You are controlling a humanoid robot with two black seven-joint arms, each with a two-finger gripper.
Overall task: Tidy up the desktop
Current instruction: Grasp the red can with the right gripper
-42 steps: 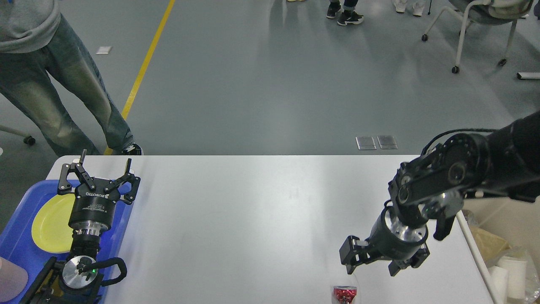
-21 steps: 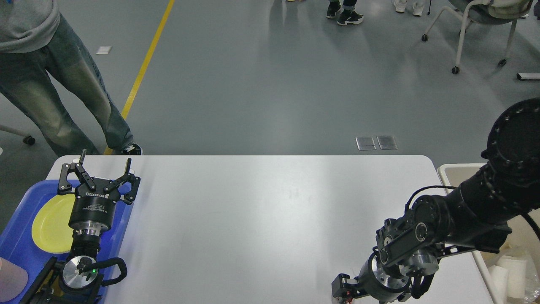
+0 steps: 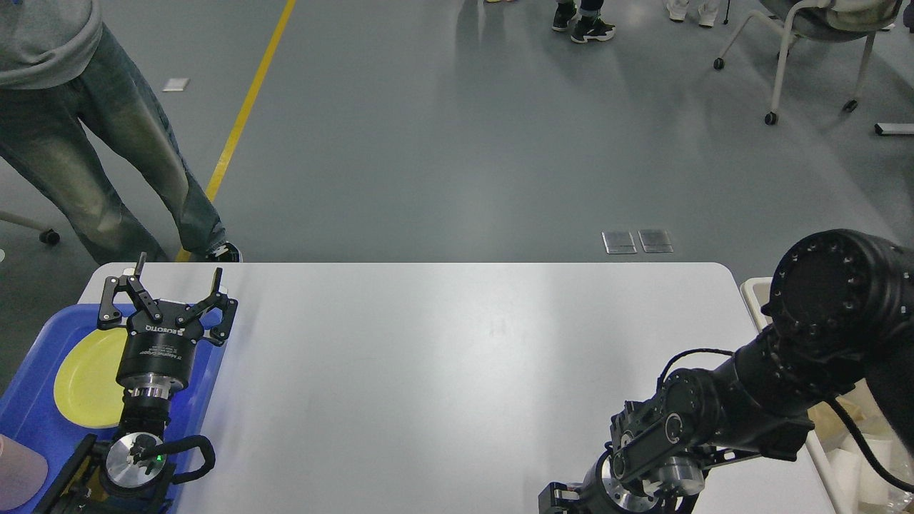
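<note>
Right gripper point(image 3: 564, 501) sits at the very bottom edge of the head view, low over the near right part of the counter point(image 3: 457, 371); only a sliver of its dark body shows, the fingers are cut off by the frame, and I cannot tell whether it is released or clenched, nor whether anything is between its fingers; left gripper point(image 3: 170, 303) is held level over the left end of the counter with its two fingers spread apart and nothing between them, poised above the inner edge of the blue tray point(image 3: 43, 343); a yellow plate point(image 3: 89, 378) lies flat in that tray.

The desktop to be tidied, the broad white counter with rounded corners, fills the middle of the view and looks smooth and slightly glossy; I judge that small light items would slide on it rather than stay put under a sideways nudge, so a hold from above with the fingers closing on two opposite sides seems safer than pushing; a beige bin point(image 3: 750, 289) stands just beside the right end; it holds pale cups and crumpled wrapping, light and easily crushed by my estimate, so a gentle squeeze would suit.
</note>
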